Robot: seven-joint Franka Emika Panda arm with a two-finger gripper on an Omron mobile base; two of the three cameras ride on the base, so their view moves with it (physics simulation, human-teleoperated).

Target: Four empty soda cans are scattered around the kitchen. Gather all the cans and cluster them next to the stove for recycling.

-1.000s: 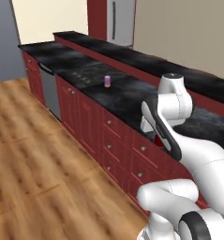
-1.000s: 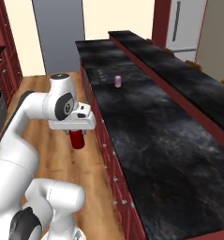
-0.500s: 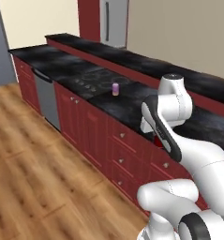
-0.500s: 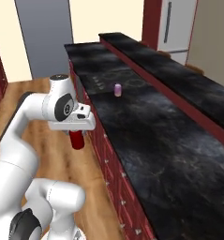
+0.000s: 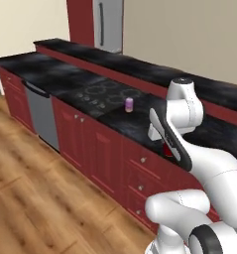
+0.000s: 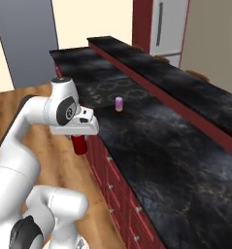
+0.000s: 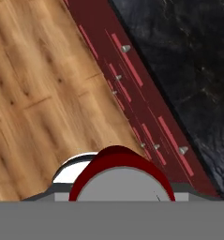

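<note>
One glossy red can, a smooth cylinder, sits clamped in the gripper left of centre; a purple can stands on marbled black counter beside the flat stove.

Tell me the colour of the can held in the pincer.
Red can, with a silver top; clearest in the right base view.

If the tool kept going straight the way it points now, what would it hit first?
The tool, shut on the red can, points down. The hand view looks along it at the wood floor beside the cabinet fronts, so probably the floor; depth is unclear.
</note>
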